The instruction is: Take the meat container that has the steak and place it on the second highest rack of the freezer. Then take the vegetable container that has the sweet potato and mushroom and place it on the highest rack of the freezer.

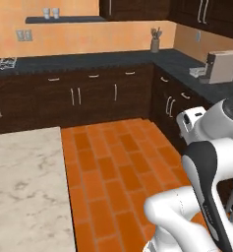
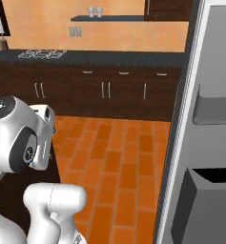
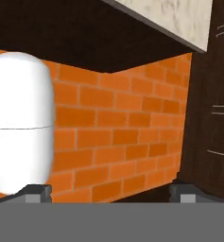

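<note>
Your gripper [image 3: 111, 191] stands wide open with nothing between the fingertips [image 3: 38, 191], pointed low at the orange brick floor [image 3: 123, 142] and the dark underside of the marble-topped island [image 1: 24, 182]. Neither food container's contents can be made out from here, so you cannot yet tell which tray carries the steak — pick on a guess and the wrong one could land on the wrong rack. The freezer [image 2: 214, 95] fills the right edge of the right base view, very close to the base; its grey door bins [image 2: 205, 205] jut toward you. Swing the folded arm carelessly and an elbow could strike that door or the island's edge — there is little room between them.
</note>
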